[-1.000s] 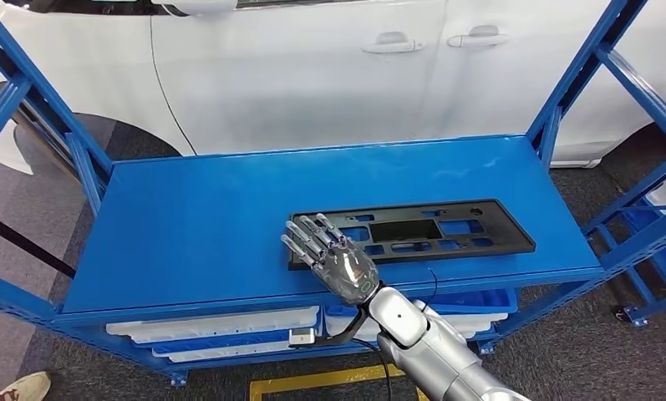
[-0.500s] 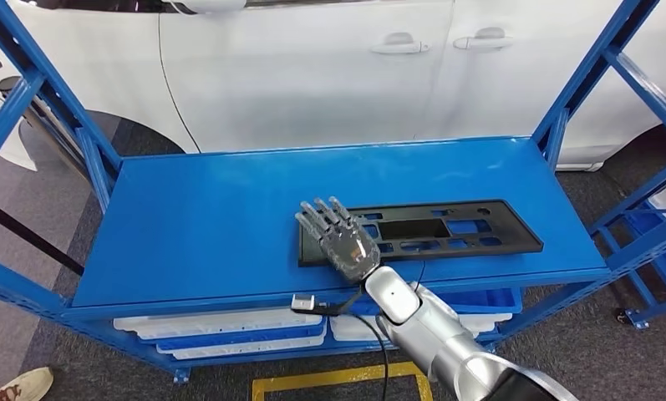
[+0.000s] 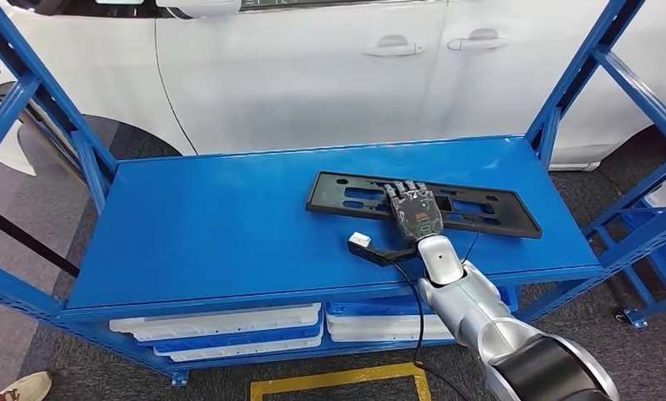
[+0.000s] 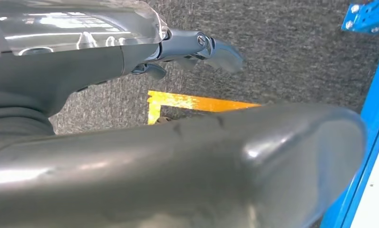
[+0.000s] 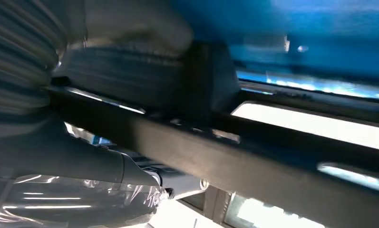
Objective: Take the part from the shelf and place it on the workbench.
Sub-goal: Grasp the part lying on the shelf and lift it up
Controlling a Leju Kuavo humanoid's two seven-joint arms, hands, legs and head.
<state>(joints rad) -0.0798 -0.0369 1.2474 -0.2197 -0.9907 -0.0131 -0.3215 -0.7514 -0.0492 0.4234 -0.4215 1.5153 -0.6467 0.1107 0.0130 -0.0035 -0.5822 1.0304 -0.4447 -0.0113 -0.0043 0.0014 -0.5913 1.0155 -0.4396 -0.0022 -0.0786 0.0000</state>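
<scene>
shifted rightward, right robot hand [image 3: 416, 210] grips part [image 3: 346, 194] mid-shelf [image 3: 204, 225], edges free.

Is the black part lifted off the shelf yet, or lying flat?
Lifted, as far as the right wrist view shows: the black part is tilted up off the blue shelf, with the right hand at its middle.

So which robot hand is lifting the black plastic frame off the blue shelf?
Right. The right robot hand already holds the black plastic frame up off the blue shelf; the left robot hand hangs over the grey floor.
</scene>
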